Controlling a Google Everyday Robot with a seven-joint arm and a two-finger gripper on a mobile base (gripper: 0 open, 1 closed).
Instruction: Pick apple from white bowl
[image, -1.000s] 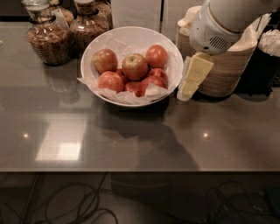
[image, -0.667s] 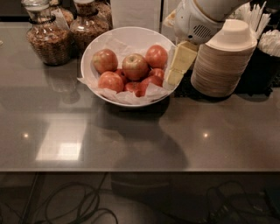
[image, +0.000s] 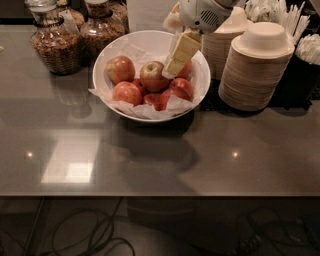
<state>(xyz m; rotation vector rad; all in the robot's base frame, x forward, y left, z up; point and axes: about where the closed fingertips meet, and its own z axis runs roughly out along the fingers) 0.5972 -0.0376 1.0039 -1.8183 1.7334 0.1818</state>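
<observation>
Yellow-padded gripper (image: 173, 66) over white bowl (image: 98, 63), tip beside apple (image: 153, 77) | step: approach, no grasp yet | open or closed: open | next: I'd descend centred on it

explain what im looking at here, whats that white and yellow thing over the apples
That is a robot arm; the yellowish part at its end is its gripper, which grasps. One camera looks down at a grey counter. The gripper hangs over the white bowl, close beside the apple it should pick, the pale middle one. Redder apples lie around it on crinkled paper. The gripper holds nothing: every apple lies in the bowl. Behind stand glass jars and stacks of cream disposable bowls.
</observation>
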